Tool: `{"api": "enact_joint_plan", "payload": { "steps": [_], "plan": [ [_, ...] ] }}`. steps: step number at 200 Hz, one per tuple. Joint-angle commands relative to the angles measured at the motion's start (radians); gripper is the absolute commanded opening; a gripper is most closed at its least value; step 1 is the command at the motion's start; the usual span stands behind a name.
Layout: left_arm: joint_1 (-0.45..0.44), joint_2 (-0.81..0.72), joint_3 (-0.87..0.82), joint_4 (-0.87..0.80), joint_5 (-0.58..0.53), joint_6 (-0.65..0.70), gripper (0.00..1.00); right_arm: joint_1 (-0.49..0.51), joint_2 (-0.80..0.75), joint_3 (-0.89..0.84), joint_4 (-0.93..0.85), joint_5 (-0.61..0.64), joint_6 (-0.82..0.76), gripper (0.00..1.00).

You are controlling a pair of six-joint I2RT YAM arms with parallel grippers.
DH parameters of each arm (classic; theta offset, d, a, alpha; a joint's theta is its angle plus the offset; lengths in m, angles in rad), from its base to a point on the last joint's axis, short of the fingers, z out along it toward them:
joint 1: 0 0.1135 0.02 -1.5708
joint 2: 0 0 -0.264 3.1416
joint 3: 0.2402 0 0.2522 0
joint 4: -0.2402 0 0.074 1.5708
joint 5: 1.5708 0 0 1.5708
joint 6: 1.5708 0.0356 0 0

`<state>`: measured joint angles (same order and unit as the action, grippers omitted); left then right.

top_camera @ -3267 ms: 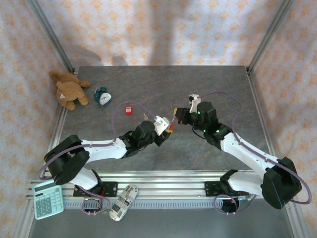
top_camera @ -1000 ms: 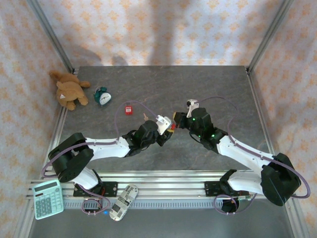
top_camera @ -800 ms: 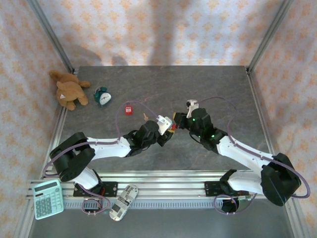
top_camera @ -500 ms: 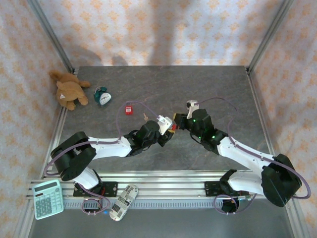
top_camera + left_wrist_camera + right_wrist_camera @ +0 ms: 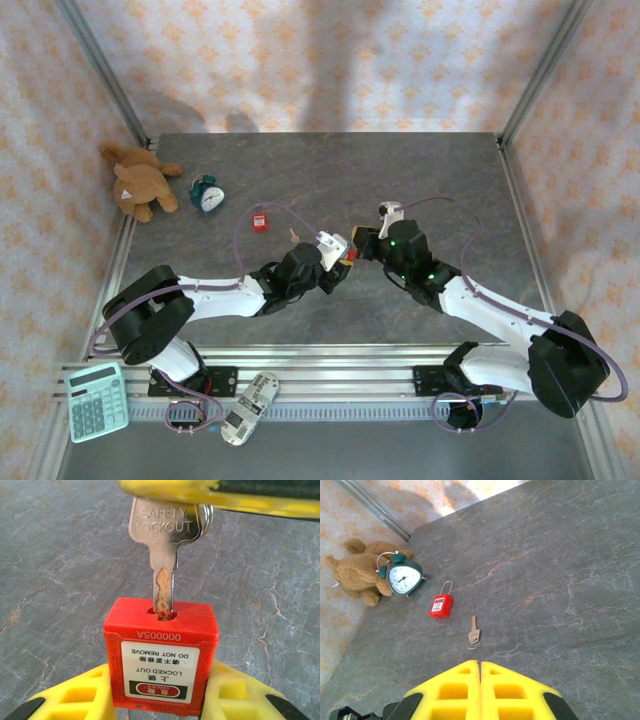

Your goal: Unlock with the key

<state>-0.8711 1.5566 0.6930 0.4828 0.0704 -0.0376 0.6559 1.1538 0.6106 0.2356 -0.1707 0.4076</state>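
Note:
A red padlock with a white "LOCKED OUT" label is clamped between the yellow fingers of my left gripper, keyhole visible to the camera. A silver key stamped "SAFETY LOCKOUT" has its blade tip in the keyhole, most of the blade still outside. The yellow fingers of my right gripper pinch the key's head from above. In the top view the left gripper and right gripper meet at the table's middle. In the right wrist view the right gripper is shut, and the key is hidden there.
A second red padlock and a loose key lie on the table left of the grippers. A green alarm clock and a teddy bear sit at the far left. A calculator and remote lie off the near edge.
Since the oldest frame the right gripper has moved down slightly and narrowed the gap to the left gripper. Over the last second both arms have stayed almost still.

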Motion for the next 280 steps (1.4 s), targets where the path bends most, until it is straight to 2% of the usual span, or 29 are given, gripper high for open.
{"api": "enact_joint_plan", "payload": {
  "steps": [1, 47, 118, 169, 212, 226, 244, 258, 280],
  "plan": [
    [0.003, -0.044, 0.017, 0.161, -0.058, -0.012, 0.24, 0.024, 0.013, -0.035, -0.06, -0.061, 0.005, 0.0],
    [0.003, -0.042, 0.031, 0.14, -0.035, -0.001, 0.24, 0.025, 0.01, -0.051, -0.03, -0.163, -0.012, 0.0],
    [0.009, -0.078, 0.014, 0.167, -0.023, -0.01, 0.23, 0.025, 0.012, -0.078, -0.057, -0.166, -0.039, 0.0],
    [0.009, -0.078, 0.036, 0.118, -0.012, 0.011, 0.23, 0.025, 0.025, -0.056, -0.075, -0.167, -0.038, 0.0],
    [0.009, -0.086, 0.046, -0.001, -0.063, 0.061, 0.23, 0.024, -0.059, 0.011, -0.177, -0.084, -0.057, 0.14],
    [0.008, -0.096, 0.049, -0.045, -0.092, 0.087, 0.23, 0.021, -0.086, 0.04, -0.207, -0.048, -0.061, 0.23],
    [0.009, -0.11, 0.05, -0.086, -0.112, 0.111, 0.23, 0.009, -0.105, 0.081, -0.254, -0.005, -0.07, 0.26],
    [0.009, -0.117, 0.049, -0.104, -0.125, 0.121, 0.23, -0.003, -0.119, 0.092, -0.268, 0.015, -0.072, 0.32],
    [0.009, -0.118, 0.055, -0.138, -0.14, 0.13, 0.22, -0.029, -0.143, 0.105, -0.283, 0.021, -0.07, 0.33]
  ]
}}
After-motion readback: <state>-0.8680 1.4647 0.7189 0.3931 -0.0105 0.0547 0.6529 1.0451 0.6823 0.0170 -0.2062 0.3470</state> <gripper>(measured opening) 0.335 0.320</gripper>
